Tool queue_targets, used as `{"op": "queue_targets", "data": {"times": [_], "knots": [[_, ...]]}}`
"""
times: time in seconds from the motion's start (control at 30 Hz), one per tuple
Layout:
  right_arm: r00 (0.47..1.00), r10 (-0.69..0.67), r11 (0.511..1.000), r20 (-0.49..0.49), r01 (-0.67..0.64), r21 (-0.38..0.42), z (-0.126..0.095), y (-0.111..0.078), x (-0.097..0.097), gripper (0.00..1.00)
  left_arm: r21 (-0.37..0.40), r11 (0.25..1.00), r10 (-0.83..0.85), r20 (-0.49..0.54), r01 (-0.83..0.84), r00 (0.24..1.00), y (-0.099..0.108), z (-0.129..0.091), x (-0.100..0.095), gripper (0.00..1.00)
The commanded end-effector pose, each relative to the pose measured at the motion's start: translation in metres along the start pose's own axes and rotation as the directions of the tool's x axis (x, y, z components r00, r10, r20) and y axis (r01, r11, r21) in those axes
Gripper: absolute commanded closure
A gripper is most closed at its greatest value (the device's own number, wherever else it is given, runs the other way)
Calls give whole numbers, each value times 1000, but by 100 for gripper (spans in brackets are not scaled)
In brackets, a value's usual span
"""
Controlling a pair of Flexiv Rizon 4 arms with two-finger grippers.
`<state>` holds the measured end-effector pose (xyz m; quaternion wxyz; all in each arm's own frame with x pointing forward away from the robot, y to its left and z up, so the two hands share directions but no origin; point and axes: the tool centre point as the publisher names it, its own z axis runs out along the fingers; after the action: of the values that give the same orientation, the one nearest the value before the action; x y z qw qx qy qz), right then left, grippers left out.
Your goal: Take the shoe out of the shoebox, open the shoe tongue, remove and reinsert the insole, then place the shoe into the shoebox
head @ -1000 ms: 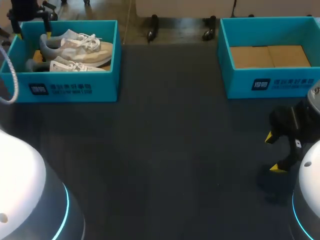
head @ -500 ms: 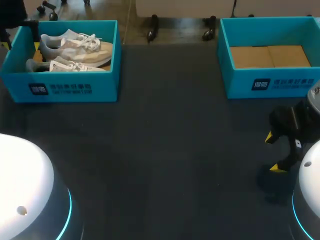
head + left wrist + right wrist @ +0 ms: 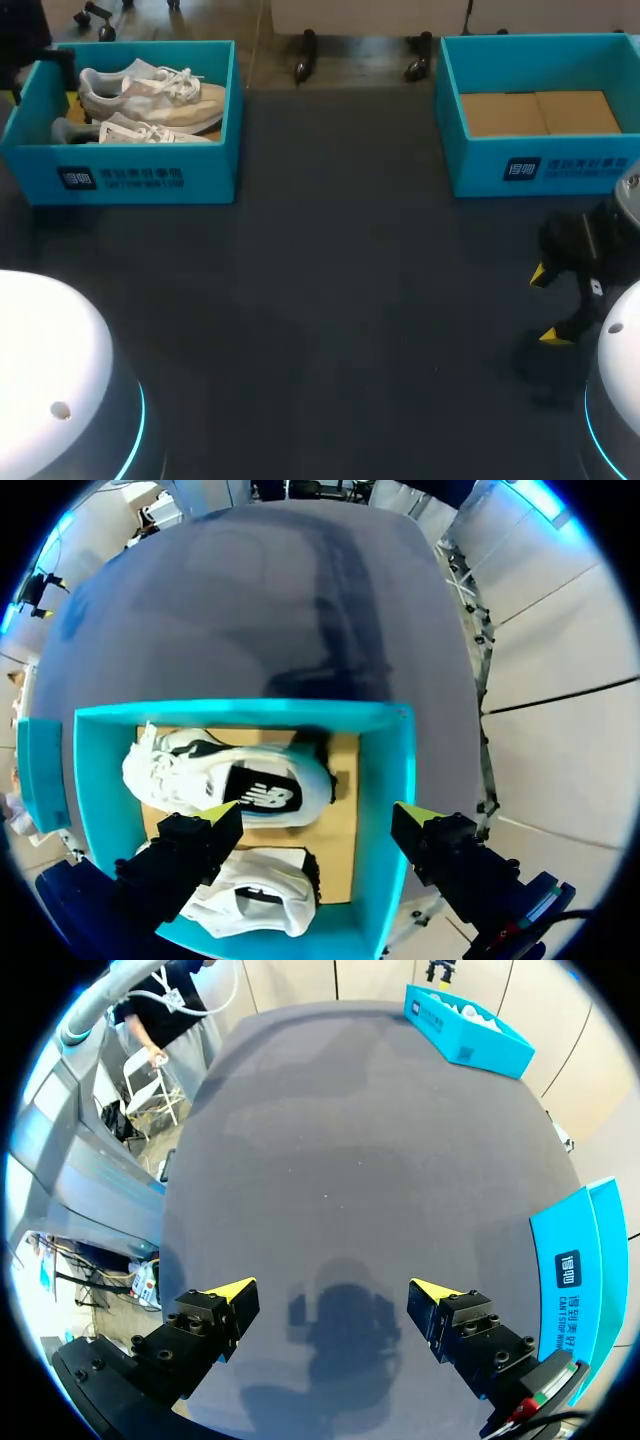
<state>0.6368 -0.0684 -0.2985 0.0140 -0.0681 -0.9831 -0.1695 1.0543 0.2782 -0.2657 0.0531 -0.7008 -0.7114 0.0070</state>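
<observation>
A teal shoebox [image 3: 150,178] at the table's far left holds two pale sneakers, one [image 3: 150,95] behind the other [image 3: 140,132]. My left gripper [image 3: 318,813] hovers open over the box's end. Under it lie the sneaker with a dark logo [image 3: 230,780] and the second one [image 3: 250,895], both inside the box wall [image 3: 388,780]. In the head view only a dark part of my left arm [image 3: 22,30] shows at the corner. My right gripper [image 3: 548,306] hangs open and empty over bare table near the right edge [image 3: 335,1288].
A second teal box [image 3: 545,165], holding only brown cardboard, stands at the far right; its wall [image 3: 575,1250] is beside my right gripper. The dark table top [image 3: 330,300] stretches between the two boxes.
My left arm has drawn back toward the left corner of the head view, off the box's far end. The right arm and the shoes have not moved.
</observation>
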Motion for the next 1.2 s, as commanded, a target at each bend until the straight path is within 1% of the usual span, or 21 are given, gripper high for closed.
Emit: {"op": "queue_targets", "data": {"times": [0.03, 0.27, 0.33, 0.43, 0.47, 0.53, 0.73, 0.97, 1.1, 1.2], "knots": [[1000, 0, 1000, 1, 0, 2, 1, 0, 1, 0, -28, 1000, 2, 5, -2, 1000, -10, 2, -1, 0], [1000, 0, 1000, 1, 0, 2, 1, 0, 1, 0, 4, 1000, 8, 6, -8, 1000, -14, 21, -3, 0], [1000, 0, 1000, 1, 0, 2, 1, 0, 1, 0, -2, 1000, -4, 0, 4, 1000, -14, 26, -4, 0], [1000, 0, 1000, 1, 0, 2, 1, 0, 1, 0, -20, 1000, -22, -23, 22, 999, -11, 34, -7, 0], [1000, 0, 1000, 1, 0, 2, 1, 0, 1, 0, -12, 1000, -22, -18, 22, 1000, -9, 36, -7, 0], [1000, 0, 1000, 1, 0, 2, 1, 0, 1, 0, -22, 999, -27, -22, 27, 999, -6, 39, -6, 0], [1000, 0, 1000, 1, 0, 2, 1, 0, 1, 0, 2, 1000, -10, -7, 10, 1000, 0, 47, 0, 0], [1000, 0, 1000, 1, 0, 2, 1, 0, 1, 0, 13, 1000, 16, -15, -16, 1000, 7, 62, 6, 0], [1000, 0, 1000, 1, 0, 2, 1, 0, 1, 0, 38, 999, 24, -13, -23, 1000, 13, 71, 5, 0], [1000, 0, 1000, 1, 0, 2, 1, 0, 1, 0, 42, 999, 27, -15, -26, 1000, 14, 76, 2, 0]]}}
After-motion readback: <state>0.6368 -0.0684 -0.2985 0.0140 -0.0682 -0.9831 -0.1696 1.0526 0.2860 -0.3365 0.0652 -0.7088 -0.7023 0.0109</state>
